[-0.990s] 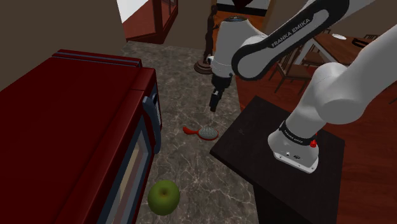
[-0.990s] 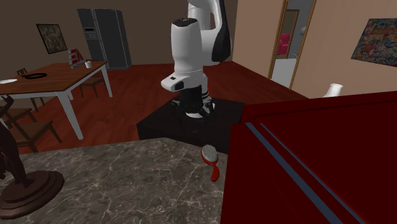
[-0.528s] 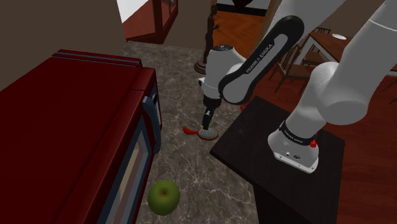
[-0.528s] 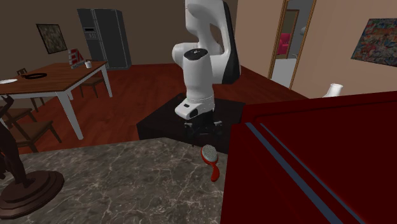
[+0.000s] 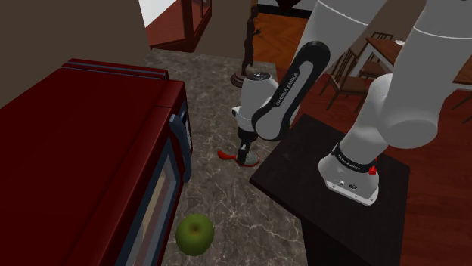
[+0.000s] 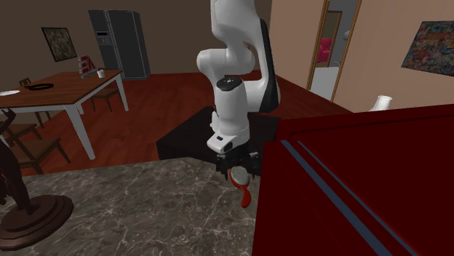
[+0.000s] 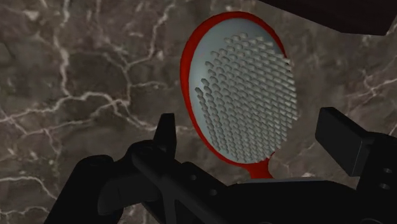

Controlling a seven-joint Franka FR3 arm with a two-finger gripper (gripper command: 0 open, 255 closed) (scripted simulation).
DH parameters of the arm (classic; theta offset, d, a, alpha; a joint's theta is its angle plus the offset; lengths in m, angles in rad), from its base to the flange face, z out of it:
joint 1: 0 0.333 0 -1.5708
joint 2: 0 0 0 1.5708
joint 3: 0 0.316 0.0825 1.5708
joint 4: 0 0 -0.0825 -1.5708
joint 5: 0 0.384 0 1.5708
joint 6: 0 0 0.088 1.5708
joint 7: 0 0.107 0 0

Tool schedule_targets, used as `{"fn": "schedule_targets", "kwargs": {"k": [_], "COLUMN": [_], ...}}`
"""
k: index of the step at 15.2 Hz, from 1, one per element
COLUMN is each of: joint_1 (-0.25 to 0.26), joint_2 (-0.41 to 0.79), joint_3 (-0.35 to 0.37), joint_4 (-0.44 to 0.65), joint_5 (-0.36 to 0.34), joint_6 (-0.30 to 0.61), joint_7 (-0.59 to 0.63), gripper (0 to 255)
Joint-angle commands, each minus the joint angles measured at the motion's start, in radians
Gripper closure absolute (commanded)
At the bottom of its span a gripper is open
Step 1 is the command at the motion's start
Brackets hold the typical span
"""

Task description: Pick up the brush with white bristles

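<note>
A brush with a red oval frame, a red handle and a pale pad of white bristles (image 7: 245, 102) lies flat on the dark marbled counter (image 7: 76, 83). My gripper (image 7: 254, 137) is open and low over it. One black finger (image 7: 167, 133) stands on each side of the brush head, and neither touches it. In the shoulder view the gripper (image 5: 246, 155) covers the brush head, and the red handle (image 5: 225, 154) sticks out towards that view's left. In the second exterior view the gripper (image 6: 236, 169) sits over the brush (image 6: 244, 193), close to the dark red cabinet.
A big dark red cabinet (image 5: 91, 151) stands close beside the brush. A green apple (image 5: 195, 233) lies nearer on the counter. The black stand (image 5: 333, 181) borders the counter on the other side. A dark statue on a round base (image 6: 36, 214) stands further along.
The arm has come down from well above the counter until the open fingers straddle the brush head. The brush has not moved.
</note>
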Motion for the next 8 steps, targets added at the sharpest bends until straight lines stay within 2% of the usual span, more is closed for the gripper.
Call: {"fn": "schedule_targets", "kwargs": {"k": [1,3,4,8], "joint_1": [-0.009,-0.009,-0.009,-0.01], "joint_2": [0.051,0.051,0.054,0.054], "joint_3": [0.012,0.012,0.013,0.013], "joint_4": [0.008,0.008,0.009,0.009], "joint_5": [0.022,0.021,0.021,0.022], "joint_6": [0.043,0.043,0.045,0.046], "joint_7": [-0.023,-0.023,-0.023,-0.024], "gripper": [0,0,255,255]}}
